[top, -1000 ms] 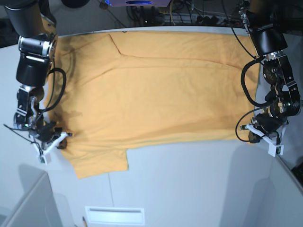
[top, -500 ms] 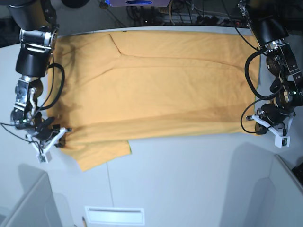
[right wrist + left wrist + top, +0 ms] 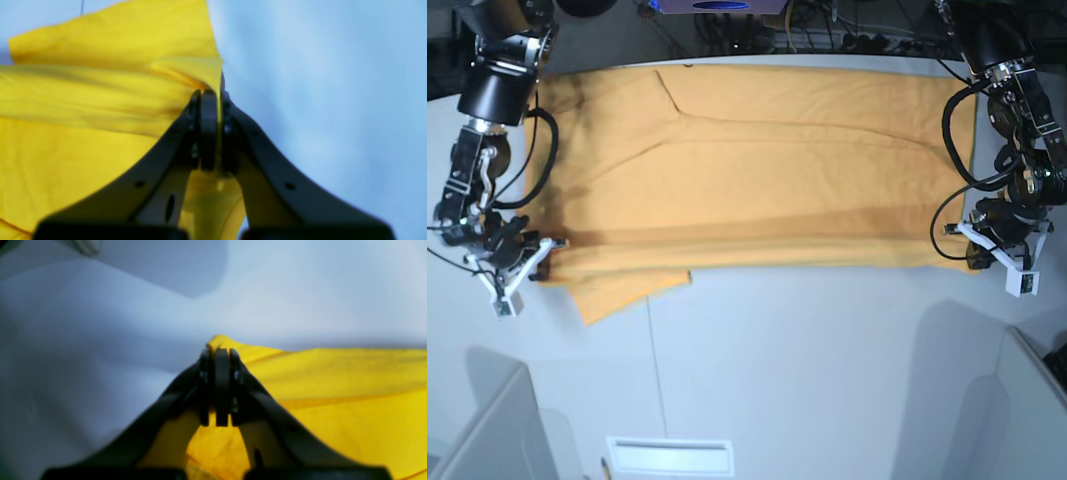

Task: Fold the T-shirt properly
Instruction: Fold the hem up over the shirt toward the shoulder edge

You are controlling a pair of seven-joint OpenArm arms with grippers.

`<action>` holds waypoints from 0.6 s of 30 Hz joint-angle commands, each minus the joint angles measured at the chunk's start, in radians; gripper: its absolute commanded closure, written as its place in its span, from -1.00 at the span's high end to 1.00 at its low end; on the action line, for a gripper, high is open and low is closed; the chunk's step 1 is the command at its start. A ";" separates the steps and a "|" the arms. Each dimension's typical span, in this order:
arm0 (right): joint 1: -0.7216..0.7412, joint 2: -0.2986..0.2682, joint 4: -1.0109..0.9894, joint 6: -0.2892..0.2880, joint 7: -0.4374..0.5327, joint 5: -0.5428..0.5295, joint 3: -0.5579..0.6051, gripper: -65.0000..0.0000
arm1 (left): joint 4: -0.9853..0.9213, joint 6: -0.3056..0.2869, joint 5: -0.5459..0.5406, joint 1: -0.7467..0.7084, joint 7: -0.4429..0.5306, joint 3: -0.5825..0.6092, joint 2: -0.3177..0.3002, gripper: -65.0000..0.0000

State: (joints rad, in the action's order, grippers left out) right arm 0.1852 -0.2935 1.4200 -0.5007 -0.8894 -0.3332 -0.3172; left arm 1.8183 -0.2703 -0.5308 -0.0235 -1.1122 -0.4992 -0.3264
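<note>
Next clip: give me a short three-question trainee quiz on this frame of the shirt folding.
1. True or false: both pincers are shut on the T-shirt.
2. Which part of the shirt sticks out toward the camera in the base view? A) the collar B) a sleeve C) nothing
3. Fill in: the left pincer grips the shirt at its ____.

Key:
1. True; the right pincer also clamps fabric.
2. B, the sleeve near the right pincer.
3. Edge.
</note>
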 commanded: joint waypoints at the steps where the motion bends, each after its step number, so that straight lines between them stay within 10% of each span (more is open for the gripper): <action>1: 0.007 -0.020 0.048 -0.002 0.005 -0.028 -0.007 -1.00 | 0.034 -0.004 -0.005 0.001 0.024 -0.026 -0.020 -1.00; 18: -0.075 0.029 0.285 -0.002 -0.253 -0.076 -0.150 -1.00 | 0.103 -0.067 -0.002 -0.054 0.017 -0.109 -0.021 -1.00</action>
State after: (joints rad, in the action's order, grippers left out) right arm 0.0868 -0.2455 1.6878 -0.5056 -1.1641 -0.4110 -0.4629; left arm 1.9030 -0.3408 -0.5411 -0.0872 -1.1149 -0.6003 -0.3271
